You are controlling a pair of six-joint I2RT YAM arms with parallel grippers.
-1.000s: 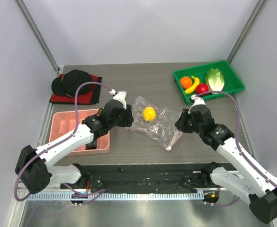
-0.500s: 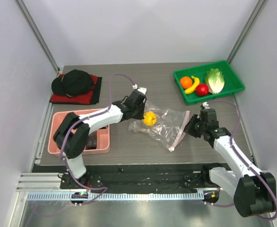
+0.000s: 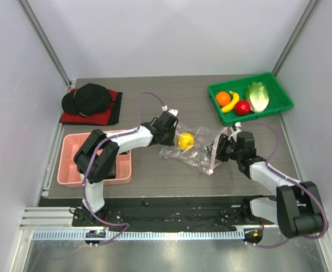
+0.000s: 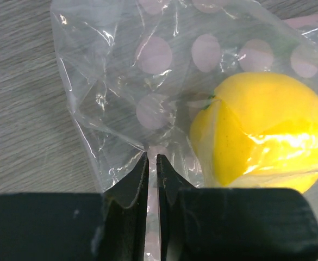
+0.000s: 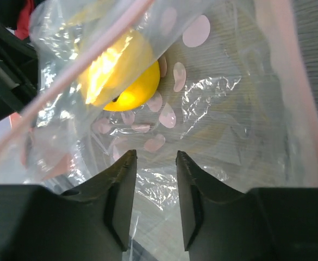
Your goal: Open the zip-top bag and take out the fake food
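Note:
The clear dotted zip-top bag (image 3: 198,152) lies crumpled at mid-table with the yellow lemon (image 3: 184,140) inside. My left gripper (image 3: 169,129) is at the bag's left end. In the left wrist view its jaws (image 4: 152,157) are shut on a fold of the bag (image 4: 120,81), with the lemon (image 4: 262,136) just right of them. My right gripper (image 3: 219,151) is open at the bag's right end, by the pink zip strip (image 3: 213,162). In the right wrist view it (image 5: 156,153) is inside the bag's open mouth, facing the lemon (image 5: 126,81). The orange (image 3: 223,98), banana (image 3: 231,102), red fruit (image 3: 242,107) and cabbage (image 3: 257,95) lie in the green tray.
The green tray (image 3: 279,93) stands at the back right. A pink compartment tray (image 3: 69,158) sits at the front left, under the left arm. A black cap (image 3: 89,97) on a red cloth lies at the back left.
The right gripper has moved left up to the bag's zip end. The left gripper has shifted slightly right with the bag. The bag is more bunched and the lemon has moved a little right.

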